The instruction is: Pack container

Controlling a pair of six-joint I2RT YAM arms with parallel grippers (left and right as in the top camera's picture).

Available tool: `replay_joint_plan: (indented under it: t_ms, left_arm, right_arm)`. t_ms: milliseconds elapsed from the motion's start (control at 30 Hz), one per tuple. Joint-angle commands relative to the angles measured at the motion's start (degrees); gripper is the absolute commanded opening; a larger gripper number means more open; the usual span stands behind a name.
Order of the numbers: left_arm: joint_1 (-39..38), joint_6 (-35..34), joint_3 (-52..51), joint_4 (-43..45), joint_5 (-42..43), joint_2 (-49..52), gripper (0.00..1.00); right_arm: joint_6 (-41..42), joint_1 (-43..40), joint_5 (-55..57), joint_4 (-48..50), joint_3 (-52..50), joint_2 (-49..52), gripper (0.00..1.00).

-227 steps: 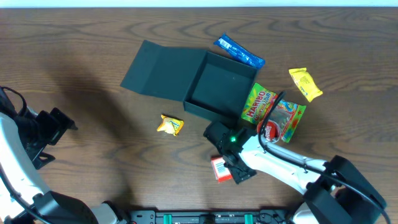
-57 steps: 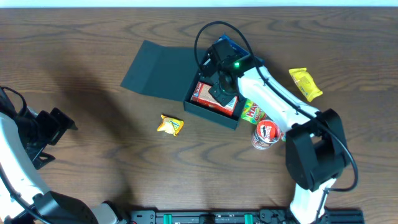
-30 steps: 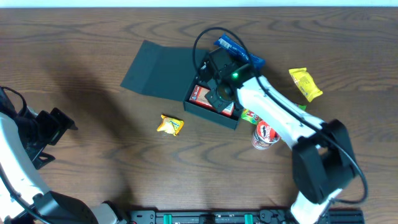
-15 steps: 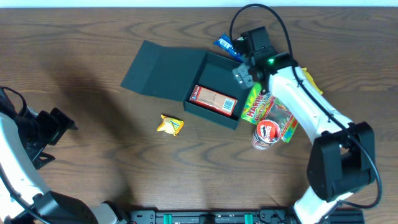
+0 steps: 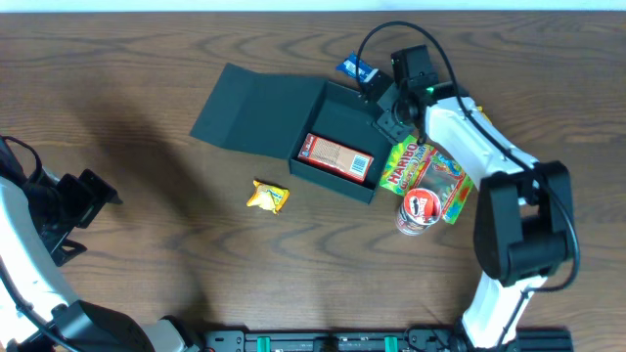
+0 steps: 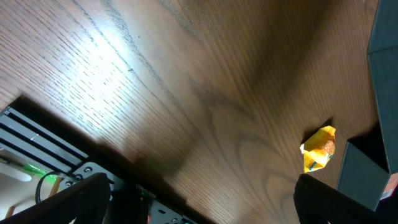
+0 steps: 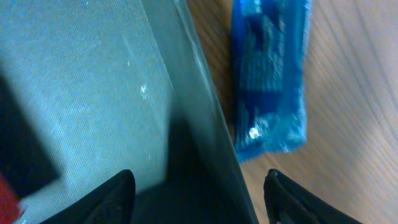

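Container (image 5: 342,122), overhead: mid-table, lid open, holding a red-and-white carton (image 5: 335,156); right gripper (image 5: 388,110) at its far right corner. Left wrist: left gripper (image 6: 199,199) wide, empty, yellow packet (image 6: 318,148) ahead. Right wrist: jaws spread, empty, astride the container wall beside a blue packet (image 7: 270,81).

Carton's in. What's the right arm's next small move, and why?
Probably close the right gripper on the box wall. The open jaws straddle that wall, and the packet lies just outside it on the table.
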Motion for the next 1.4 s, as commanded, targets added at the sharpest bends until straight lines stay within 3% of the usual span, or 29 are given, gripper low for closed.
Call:
replay_joint_plan:
  t_ms: [0, 133, 200, 367, 667, 1133, 1367]
  left_arm:
    - [0.2, 0.0, 0.6, -0.1, -0.2, -0.2, 0.95]
    - [0.2, 0.0, 0.6, -0.1, -0.2, -0.2, 0.95]
    - [0.2, 0.0, 0.6, -0.1, -0.2, -0.2, 0.95]
    - [0.2, 0.0, 0.6, -0.2, -0.2, -0.2, 0.95]
    - [0.2, 0.0, 0.6, -0.2, -0.2, -0.2, 0.95]
    - [0.2, 0.0, 0.6, -0.2, -0.2, -0.2, 0.95]
    - [0.2, 0.0, 0.6, -0.1, -0.2, -0.2, 0.95]
  right_arm:
    - [-1.8, -0.1, -0.8, 0.3, 0.1, 1.2, 0.62]
    - [0.9, -0.1, -0.8, -1.2, 0.1, 1.2, 0.33]
    - [3.9, -0.1, -0.8, -1.4, 0.1, 1.2, 0.29]
    - [13.2, 0.2, -0.8, -1.4, 0.1, 1.2, 0.02]
    - [36.1, 2.4, -1.0, -3.1, 0.1, 1.1, 0.02]
    - [70.5, 11.8, 0.2, -16.2, 0.0, -5.1, 0.02]
    - [77.1, 15.7, 8.8, -23.2, -4.5, -12.0, 0.02]
